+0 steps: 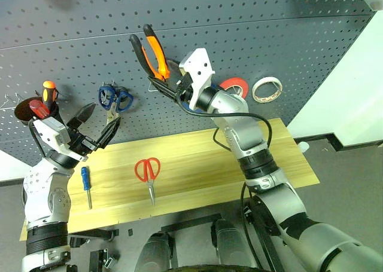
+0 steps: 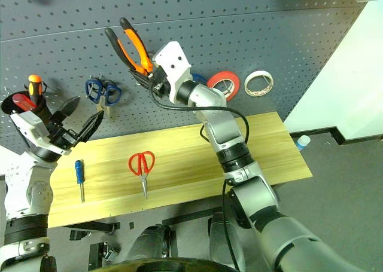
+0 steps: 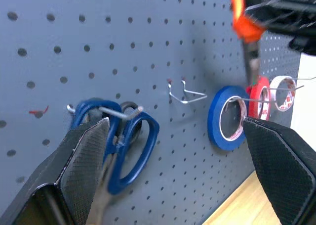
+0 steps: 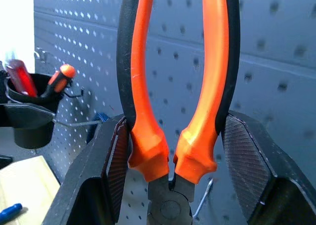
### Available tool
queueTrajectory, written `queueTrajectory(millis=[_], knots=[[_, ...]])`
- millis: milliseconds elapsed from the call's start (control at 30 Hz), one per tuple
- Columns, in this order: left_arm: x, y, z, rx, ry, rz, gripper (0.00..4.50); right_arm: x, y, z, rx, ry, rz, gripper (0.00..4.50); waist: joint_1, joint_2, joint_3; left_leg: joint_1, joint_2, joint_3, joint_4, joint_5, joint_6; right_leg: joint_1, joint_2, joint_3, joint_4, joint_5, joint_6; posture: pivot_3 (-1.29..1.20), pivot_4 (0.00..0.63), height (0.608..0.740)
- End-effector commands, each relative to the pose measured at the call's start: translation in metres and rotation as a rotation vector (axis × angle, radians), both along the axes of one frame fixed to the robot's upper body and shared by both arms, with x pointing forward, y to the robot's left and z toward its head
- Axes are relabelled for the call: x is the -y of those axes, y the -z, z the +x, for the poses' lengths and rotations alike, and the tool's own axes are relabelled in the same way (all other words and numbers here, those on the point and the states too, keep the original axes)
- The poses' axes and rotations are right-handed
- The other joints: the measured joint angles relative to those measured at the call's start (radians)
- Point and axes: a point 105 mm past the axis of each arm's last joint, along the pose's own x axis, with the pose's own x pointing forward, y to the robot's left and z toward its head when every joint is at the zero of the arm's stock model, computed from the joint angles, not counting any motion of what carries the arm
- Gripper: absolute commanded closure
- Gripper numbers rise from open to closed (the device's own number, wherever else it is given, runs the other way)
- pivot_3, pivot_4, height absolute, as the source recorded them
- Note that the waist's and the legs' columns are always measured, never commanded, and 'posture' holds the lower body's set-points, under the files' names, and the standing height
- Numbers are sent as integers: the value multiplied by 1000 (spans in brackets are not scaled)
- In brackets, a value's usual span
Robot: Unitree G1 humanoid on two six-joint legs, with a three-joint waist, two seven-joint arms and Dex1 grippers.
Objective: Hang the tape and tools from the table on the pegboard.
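Note:
My right gripper (image 1: 166,81) is shut on the orange-and-black pliers (image 1: 152,51) near their head, with the arms pointing up in front of the dark grey pegboard (image 1: 239,33). In the right wrist view both fingers (image 4: 113,156) press against the pliers' arms (image 4: 143,111). My left gripper (image 1: 103,115) stands open and empty, near the dark blue scissors (image 1: 115,97) hanging on the board. The red-handled scissors (image 1: 148,170) and the blue-ended screwdriver (image 1: 87,182) lie on the wooden table (image 1: 197,152). The cream-white tape (image 1: 267,89) hangs on the pegboard at the right.
A red roll (image 1: 234,85) and a blue roll (image 3: 224,117) hang left of the cream tape. A bare wire hook (image 3: 185,94) sits between the blue scissors and the blue roll. A black cup (image 1: 27,110) with orange and red screwdrivers hangs at the far left.

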Motion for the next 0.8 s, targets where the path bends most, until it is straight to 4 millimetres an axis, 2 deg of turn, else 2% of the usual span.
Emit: queueTrajectory(millis=[33, 200, 367, 567, 800], knots=[[0, 0, -2, -4, -7, 29, 0, -8, -39, -2, 123, -17, 96, 2056, -3, 0, 0, 0, 0, 0, 0, 0, 0, 0, 0, 0, 0, 0, 0, -50, 114, 740], [-3, 7, -8, -36, -20, 49, 0, -12, -49, 8, 168, 5, 147, 2056, -2, 1, 0, 0, 0, 0, -1, 0, 0, 0, 0, 0, 0, 0, 0, -32, 120, 740], [-4, 10, -20, -54, -29, 53, 0, -18, -56, 3, 224, -24, 165, 2056, 2, 1, 2, 0, 0, 0, -1, 0, 0, 0, 0, 0, 0, 0, 0, -7, 131, 740], [-4, 11, -36, -71, -46, 50, 0, -22, -53, -7, 273, -66, 177, 2056, 4, 1, 11, 1, 0, 0, -1, 0, 0, 0, 0, 0, 1, 0, -1, 25, 150, 740], [-3, 12, -49, -103, -51, 41, 0, -20, -50, -4, 275, -58, 208, 2056, 6, 0, 31, 0, 0, 0, 0, 0, 0, 0, 0, 0, 2, -2, -4, 48, 182, 740]])
